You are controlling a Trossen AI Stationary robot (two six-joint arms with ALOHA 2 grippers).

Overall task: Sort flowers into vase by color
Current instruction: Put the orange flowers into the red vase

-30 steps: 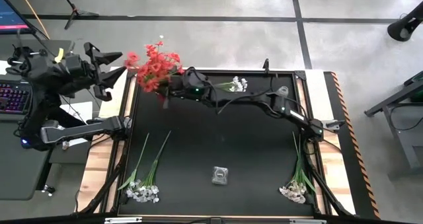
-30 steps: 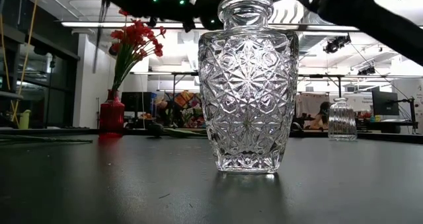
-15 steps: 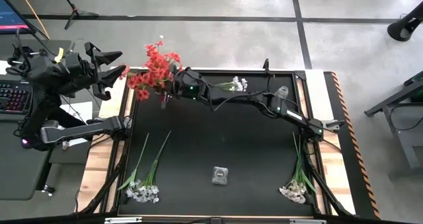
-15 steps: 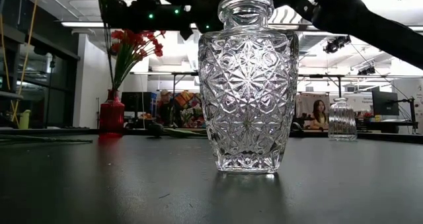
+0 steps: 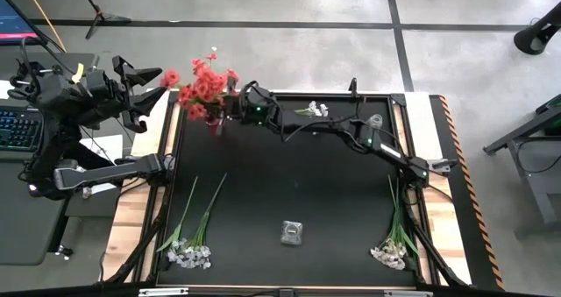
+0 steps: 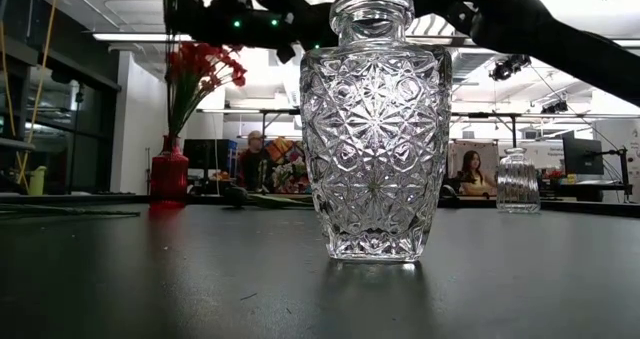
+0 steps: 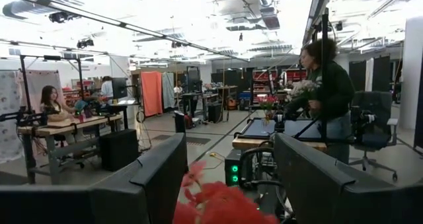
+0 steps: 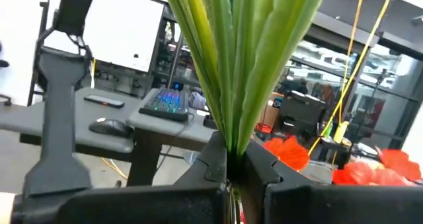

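Observation:
The red flowers [image 5: 200, 87] crowd above the red vase [image 5: 213, 123] at the table's far left corner. In the low view, green stems rise from this vase's [image 6: 168, 174] neck to red blossoms [image 6: 207, 67]. My right gripper [image 5: 230, 106] reaches over from the right, just above the vase, and is shut on green stems [image 8: 238, 65]. I cannot tell whether the held stems' lower ends are inside the vase. My left gripper [image 5: 158, 82] hangs open beyond the table's left edge, close to the blossoms and touching nothing. My right gripper pinches a bundle of green stems [image 8: 231, 151] between its two fingers, below the leaves that fan out above. The fingers come roughly level from the table's right and lie across the stems. The stems stand about upright, their blossom ends over the red vase.
A large cut-glass vase [image 5: 292, 232] stands near the front middle, and a smaller clear one [image 5: 375, 122] at the far right. White sprays lie at the near left [image 5: 188, 244], the near right [image 5: 394, 240] and the far edge [image 5: 313, 110]. People stand in the room beyond.
My right gripper has sunk a little and rolled, shifting slightly toward the far edge. The held stems have swung with it to stand more upright over the red vase, and the red blossoms have drawn together above it.

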